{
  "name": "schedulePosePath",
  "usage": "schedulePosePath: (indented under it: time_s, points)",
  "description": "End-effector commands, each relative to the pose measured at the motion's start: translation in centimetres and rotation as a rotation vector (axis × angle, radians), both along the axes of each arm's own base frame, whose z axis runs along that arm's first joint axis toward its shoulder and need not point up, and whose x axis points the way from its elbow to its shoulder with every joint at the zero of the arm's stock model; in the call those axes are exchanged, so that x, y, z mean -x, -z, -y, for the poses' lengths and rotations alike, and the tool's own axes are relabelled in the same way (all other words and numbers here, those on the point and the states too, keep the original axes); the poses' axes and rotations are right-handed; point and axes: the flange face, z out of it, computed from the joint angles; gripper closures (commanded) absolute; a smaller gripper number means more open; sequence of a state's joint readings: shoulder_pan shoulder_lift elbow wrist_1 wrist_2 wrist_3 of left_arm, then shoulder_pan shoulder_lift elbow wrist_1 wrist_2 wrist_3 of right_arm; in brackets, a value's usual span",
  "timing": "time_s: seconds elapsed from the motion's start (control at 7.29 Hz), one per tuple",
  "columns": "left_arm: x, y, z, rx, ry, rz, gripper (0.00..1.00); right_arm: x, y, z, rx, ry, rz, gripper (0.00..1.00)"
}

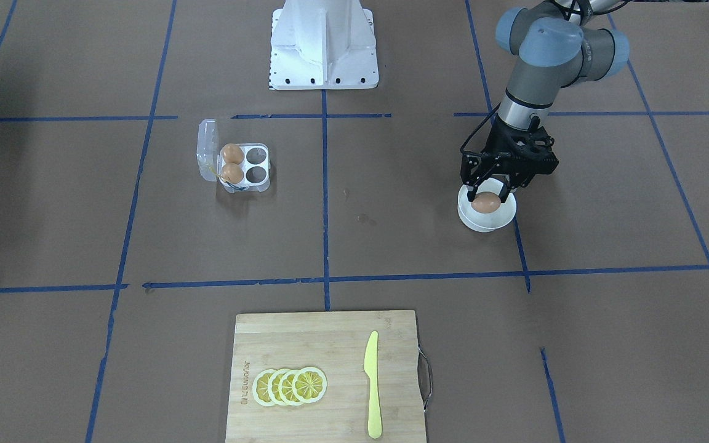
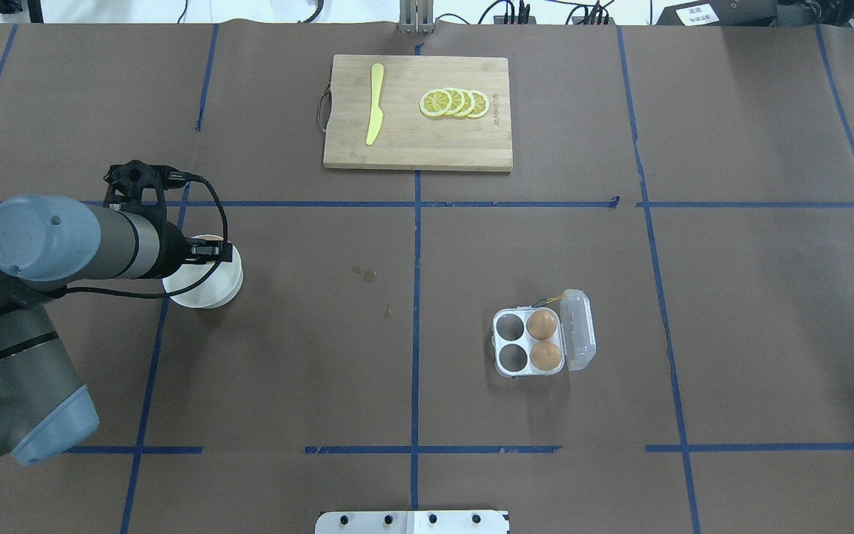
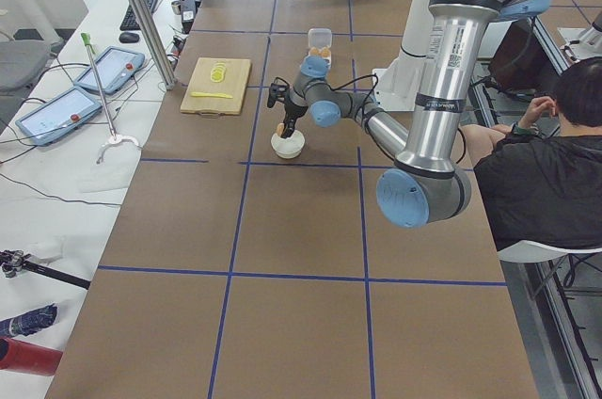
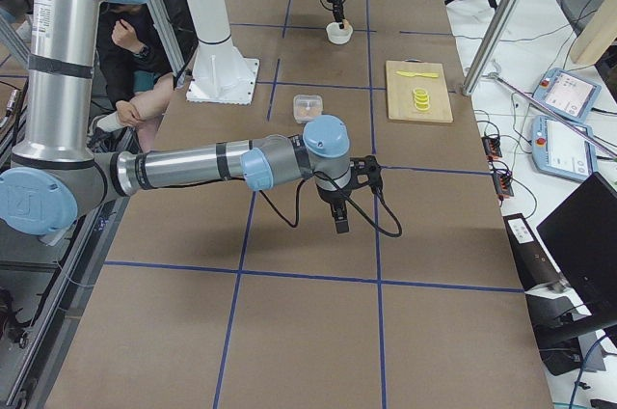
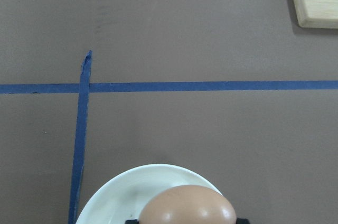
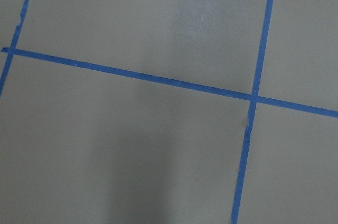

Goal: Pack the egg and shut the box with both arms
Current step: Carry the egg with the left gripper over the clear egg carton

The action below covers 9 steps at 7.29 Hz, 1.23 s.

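Note:
My left gripper is shut on a light-brown egg and holds it just above the round white bowl. In the left wrist view the egg sits between the fingers over the bowl. The clear box lies open on the table with its lid folded back. Two eggs fill the cells by the lid; the other two cells are empty. It also shows in the overhead view. My right gripper hangs above bare table; it is open.
A wooden cutting board with lemon slices and a yellow knife lies at the operators' edge. The white pedestal stands at the robot's side. A seated person is beside the table.

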State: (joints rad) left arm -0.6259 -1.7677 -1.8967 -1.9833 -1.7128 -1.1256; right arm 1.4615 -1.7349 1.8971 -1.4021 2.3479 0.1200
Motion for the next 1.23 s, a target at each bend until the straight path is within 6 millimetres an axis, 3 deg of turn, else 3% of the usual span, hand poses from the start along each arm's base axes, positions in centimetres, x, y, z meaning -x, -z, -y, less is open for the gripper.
schedulePosePath:
  time_s: [0.0, 0.27, 0.69, 0.82, 0.96, 1.1]
  points:
    - [1.2, 3.3, -1.0, -0.034, -0.011, -0.068, 0.51, 0.1, 0.0, 0.0, 0.001, 0.002, 0.0, 0.0]
    - [1.2, 5.4, -1.7, -0.082, -0.042, -0.24, 0.5, 0.0, 0.1, 0.0, 0.001, -0.001, 0.001, 0.0]
    - [0.1, 6.2, -1.9, -0.107, -0.009, -0.522, 0.5, 0.0, 0.2, 0.0, -0.003, -0.001, 0.001, 0.0]
    - [-0.8, 5.9, -1.6, -0.098, 0.002, -0.656, 0.5, 0.0, 0.3, 0.0, -0.004, -0.001, 0.001, 0.0]
    - [-2.6, 7.1, -2.2, -0.071, -0.016, -0.748, 0.5, 0.0, 0.2, 0.0, -0.003, -0.001, 0.001, 0.0]
    - [-5.0, 9.4, -4.5, -0.051, -0.069, -0.835, 0.5, 0.0, 0.3, 0.0, -0.004, -0.001, 0.001, 0.0]
